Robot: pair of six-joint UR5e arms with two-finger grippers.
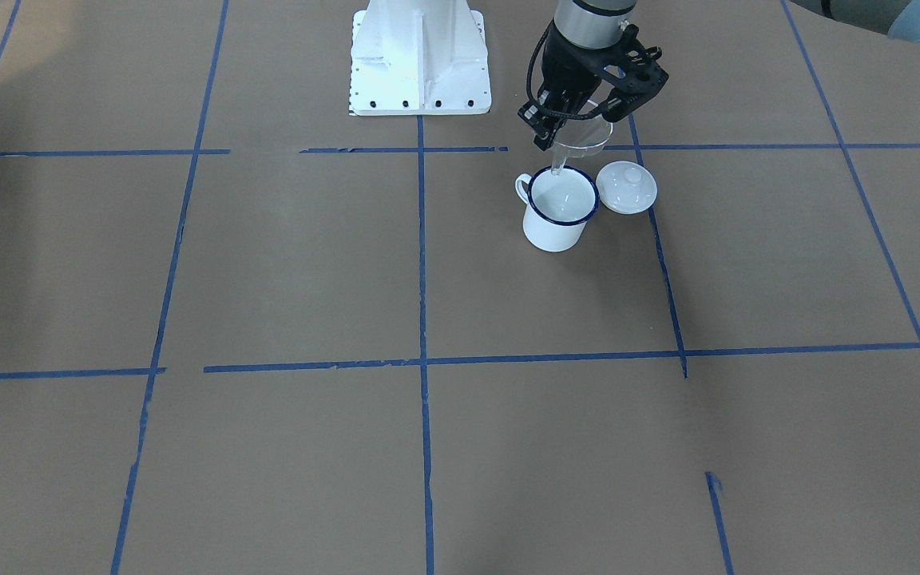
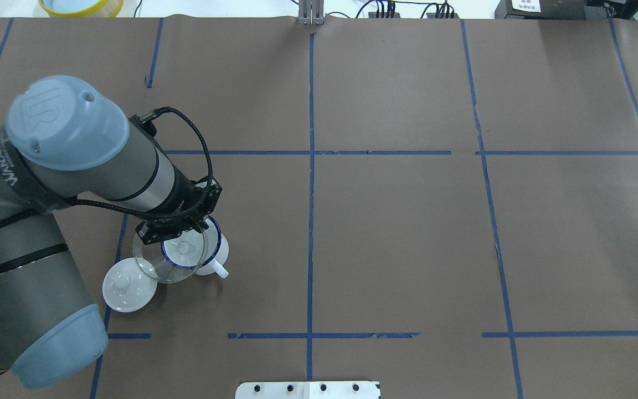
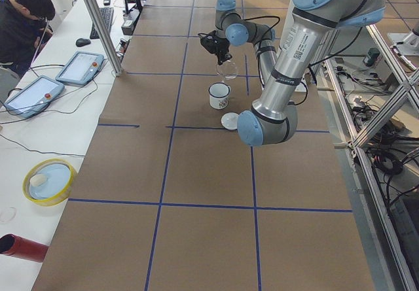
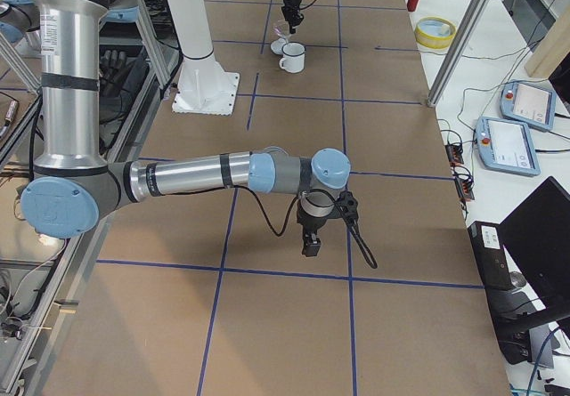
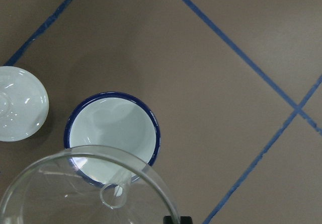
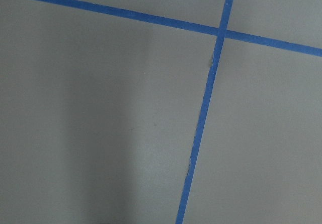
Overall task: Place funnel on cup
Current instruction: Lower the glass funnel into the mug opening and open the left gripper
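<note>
The white cup (image 1: 560, 209) with a dark blue rim stands upright on the brown table, handle toward the robot's right. My left gripper (image 1: 576, 120) is shut on the rim of the clear funnel (image 1: 584, 137) and holds it tilted just above the cup. The spout points down over the edge of the cup's mouth. In the overhead view the funnel (image 2: 170, 257) overlaps the cup (image 2: 215, 260). In the left wrist view the funnel (image 5: 85, 189) hangs over the cup's (image 5: 113, 128) rim. My right gripper (image 4: 310, 240) is far off above bare table; I cannot tell if it is open.
A white domed lid with a knob (image 1: 626, 187) lies on the table right beside the cup, on the robot's left of it. The white robot base (image 1: 420, 60) stands behind. Blue tape lines cross the brown table.
</note>
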